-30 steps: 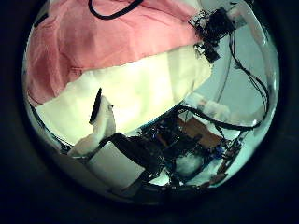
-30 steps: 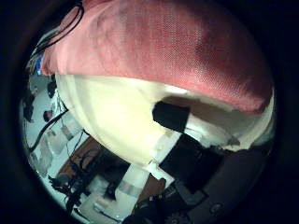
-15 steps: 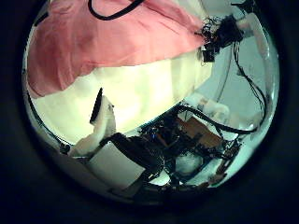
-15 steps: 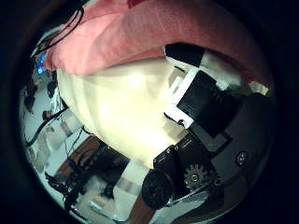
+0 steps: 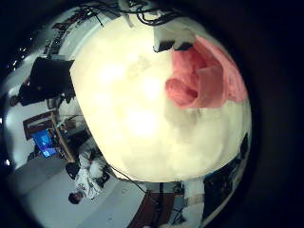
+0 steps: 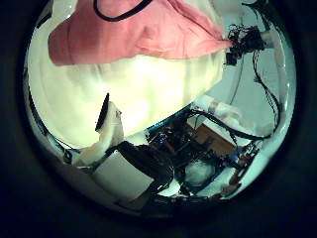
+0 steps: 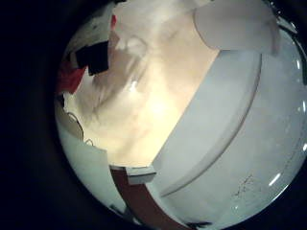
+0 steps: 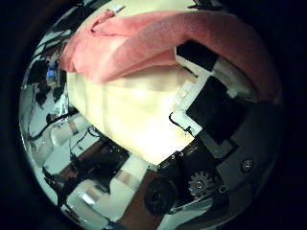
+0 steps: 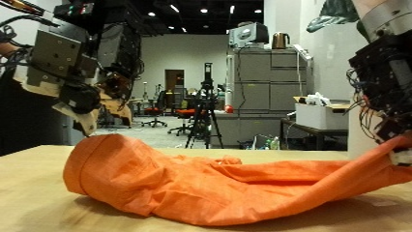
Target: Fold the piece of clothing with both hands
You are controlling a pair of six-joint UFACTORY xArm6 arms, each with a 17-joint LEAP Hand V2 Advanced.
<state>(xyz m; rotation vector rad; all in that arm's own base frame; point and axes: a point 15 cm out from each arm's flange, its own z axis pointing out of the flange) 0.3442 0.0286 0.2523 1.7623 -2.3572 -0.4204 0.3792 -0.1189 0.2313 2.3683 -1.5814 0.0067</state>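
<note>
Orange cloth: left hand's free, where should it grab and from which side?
Probably the raised, bunched end of the orange cloth just below the left hand, coming straight down from above. That end humps clear of the table, so fingers can pinch a fold; the far corner is already in the right hand.

You see a bright room in the outside view. Small round ceiling lamps (image 9: pixel 204 11) shine from high up at the back. Their light falls evenly on the crumpled orange cloth (image 9: pixel 219 184), and its folds hold soft dark lines. The light wooden table top (image 9: pixel 32 193) looks calm and evenly lit there. In the palm views you see that same table top shine almost white, with strong glare in the middle. The room around it looks much dimmer.
</note>
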